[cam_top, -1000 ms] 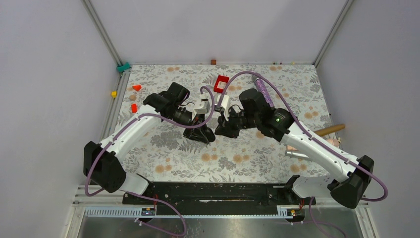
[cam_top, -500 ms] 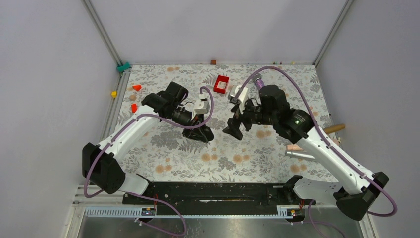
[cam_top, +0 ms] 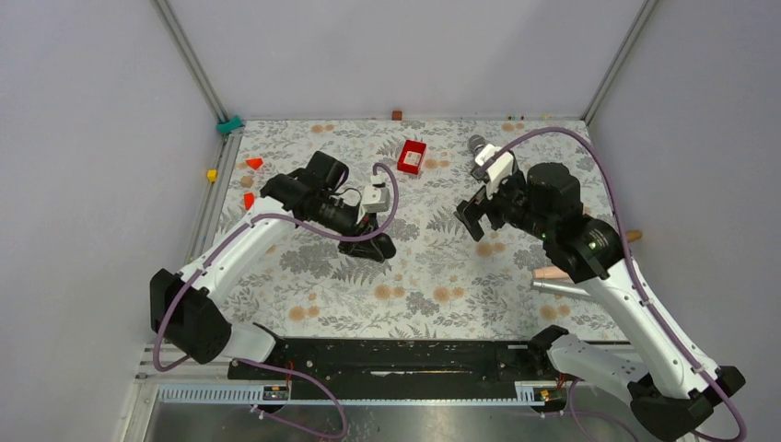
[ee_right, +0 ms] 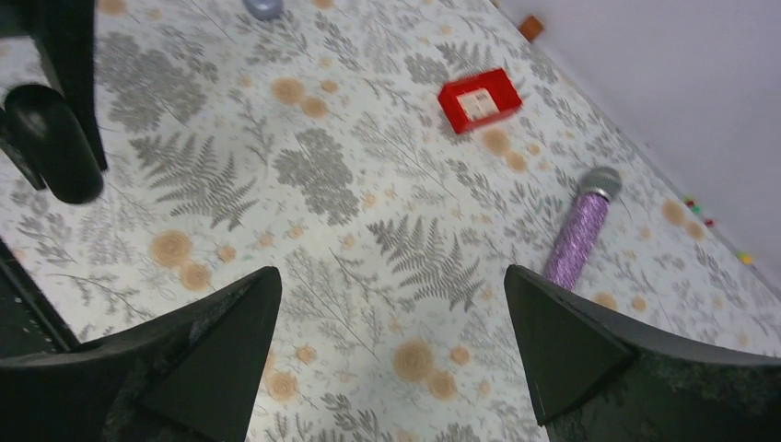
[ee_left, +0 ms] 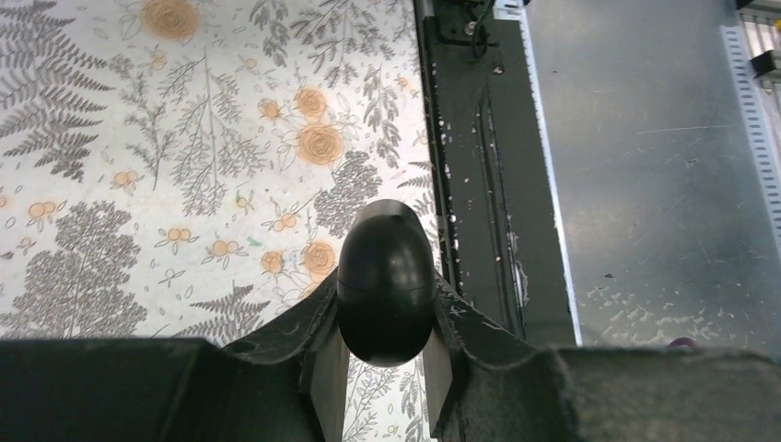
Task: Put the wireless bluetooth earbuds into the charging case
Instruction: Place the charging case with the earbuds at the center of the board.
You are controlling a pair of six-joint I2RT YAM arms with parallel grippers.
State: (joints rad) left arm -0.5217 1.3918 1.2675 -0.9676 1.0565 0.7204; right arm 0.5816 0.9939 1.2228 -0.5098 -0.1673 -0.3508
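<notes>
We see one glossy black egg-shaped pod [ee_left: 385,267] clamped tight in the left gripper [ee_left: 385,318], the right gripper [ee_right: 389,274] spread wide and empty, one glittery purple microphone [ee_right: 578,230], one red box [ee_right: 480,98], and one smooth lavender-grey round object [ee_right: 264,7], half cut off at the picture's edge, lying on the floral mat [ee_right: 368,230] apart from both.

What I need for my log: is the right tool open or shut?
Open: the right tool has its fingers wide apart in the wrist view, only floral tablecloth between them, nothing held.

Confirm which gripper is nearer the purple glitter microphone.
Right. The right gripper hangs open close to the microphone, on its near side; the left gripper, shut on a black oval object, is farther left.
</notes>
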